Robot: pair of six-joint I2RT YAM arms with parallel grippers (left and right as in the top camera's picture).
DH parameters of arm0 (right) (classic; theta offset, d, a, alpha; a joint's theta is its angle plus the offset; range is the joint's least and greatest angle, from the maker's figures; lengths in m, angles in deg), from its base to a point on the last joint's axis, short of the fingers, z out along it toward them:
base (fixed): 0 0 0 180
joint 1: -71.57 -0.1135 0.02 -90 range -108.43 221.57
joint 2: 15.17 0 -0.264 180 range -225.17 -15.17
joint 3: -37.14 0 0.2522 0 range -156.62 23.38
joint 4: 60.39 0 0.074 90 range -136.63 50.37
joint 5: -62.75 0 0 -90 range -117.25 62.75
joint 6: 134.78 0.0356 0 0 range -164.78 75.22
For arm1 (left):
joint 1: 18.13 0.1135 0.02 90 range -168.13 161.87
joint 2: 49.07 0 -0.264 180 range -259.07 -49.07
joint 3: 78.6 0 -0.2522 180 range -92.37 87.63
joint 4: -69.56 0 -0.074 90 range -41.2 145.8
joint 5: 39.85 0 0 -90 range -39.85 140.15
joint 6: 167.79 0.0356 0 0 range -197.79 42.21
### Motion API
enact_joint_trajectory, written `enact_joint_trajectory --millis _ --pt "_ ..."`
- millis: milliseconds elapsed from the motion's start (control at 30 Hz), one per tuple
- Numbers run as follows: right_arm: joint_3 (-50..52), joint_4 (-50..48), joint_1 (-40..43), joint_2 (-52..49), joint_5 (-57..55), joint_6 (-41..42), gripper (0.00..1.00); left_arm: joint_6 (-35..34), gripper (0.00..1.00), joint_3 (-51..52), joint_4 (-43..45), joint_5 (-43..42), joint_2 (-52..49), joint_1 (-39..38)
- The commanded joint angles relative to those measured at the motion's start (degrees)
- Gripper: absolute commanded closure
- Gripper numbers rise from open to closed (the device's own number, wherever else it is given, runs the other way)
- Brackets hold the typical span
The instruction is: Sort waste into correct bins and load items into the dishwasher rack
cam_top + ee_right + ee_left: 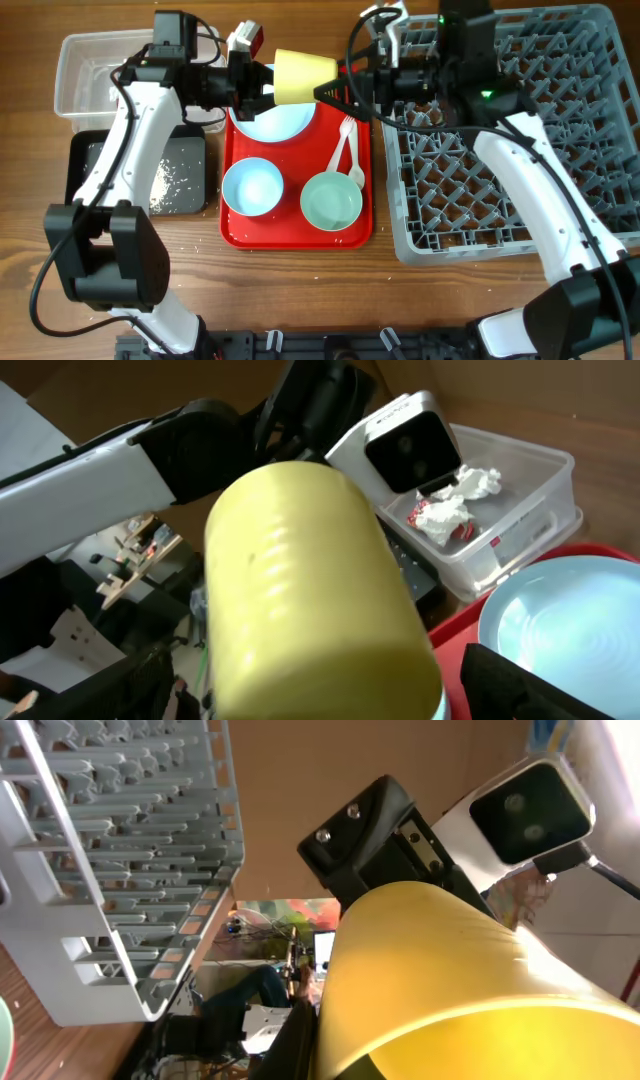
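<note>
The small yellow cup (pixel 305 77) hangs on its side above the red tray, between both grippers. My left gripper (pixel 262 82) is shut on its rim end; the cup takes up the lower right of the left wrist view (pixel 450 980). My right gripper (pixel 335 90) is open, with a finger on either side of the cup's base (pixel 310 590) and small gaps showing. The light blue plate (pixel 275 122) lies under the cup. Two pale bowls (pixel 252 187) (pixel 331 200) and the white fork and spoon (pixel 348 150) lie on the tray. The grey dishwasher rack (pixel 560 150) stands at the right.
The clear tub (pixel 90 70) at the back left holds crumpled napkins and a red-and-white wrapper (pixel 450 510). The black tray (pixel 140 175) in front of it holds rice grains (pixel 165 180). The red serving tray (pixel 295 235) sits between the bins and the rack.
</note>
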Motion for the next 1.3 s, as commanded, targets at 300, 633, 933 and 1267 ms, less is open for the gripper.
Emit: enact_joint_trajectory --millis 300,633,933,1267 --pt "-0.59 -1.84 0.33 -2.03 0.68 0.39 0.26 0.09 0.4 -0.96 0.9 1.88 0.79 -1.57" --pt "-0.59 19.85 8.9 4.63 -17.64 -2.75 0.22 0.13 0.37 -0.96 0.96 27.43 0.79 -1.77" --pt "-0.61 25.86 16.96 10.86 -24.55 -4.37 0.14 3.41 0.41 -0.96 -14.53 60.02 0.79 -13.11" --pt "-0.61 35.6 22.71 14.14 -25.9 -7.52 0.14 2.73 0.47 1.16 -18.58 81.85 -6.58 -28.74"
